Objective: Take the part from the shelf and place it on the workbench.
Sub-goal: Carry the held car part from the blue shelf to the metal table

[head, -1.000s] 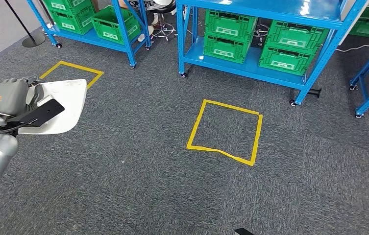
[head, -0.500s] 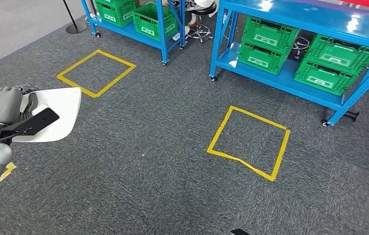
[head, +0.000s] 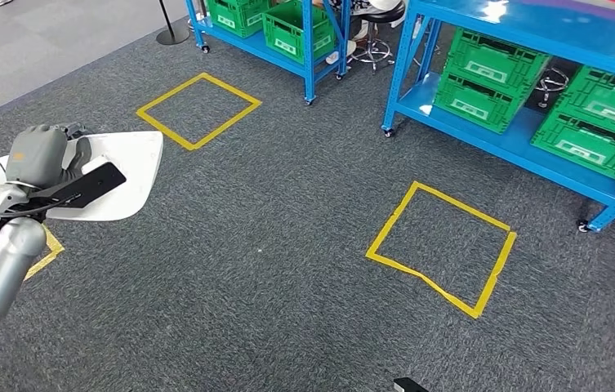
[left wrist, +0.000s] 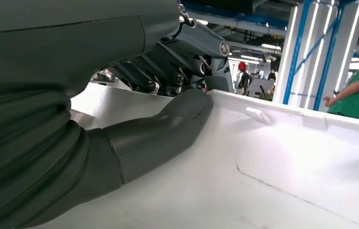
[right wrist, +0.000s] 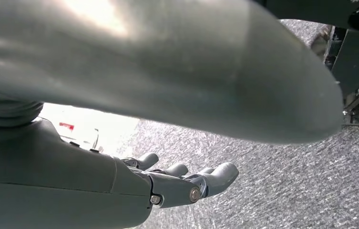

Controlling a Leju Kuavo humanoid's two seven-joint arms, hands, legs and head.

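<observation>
The left robot hand (head: pixel 41 157) grips the white moulded panel (head: pixel 128 167) by its far edge, its length running left to right; the right robot hand (right wrist: pixel 187 183) hangs empty, fingers loosely apart.

Dark grey carpet floor (head: pixel 271 269) bears yellow tape squares (head: pixel 441 247), one near right, one far left. Blue wheeled shelves (head: pixel 500 139) stand at the far side, holding green crates (head: pixel 487 79).

Dark grey carpet (head: pixel 271 269) is covering the floor, with yellow tape squares (head: pixel 441 247) marking it. Blue metal shelving units (head: pixel 532 49) (on small castors) are holding green crates (head: pixel 490 77), and a stool (head: pixel 369 45) is standing behind them.
</observation>
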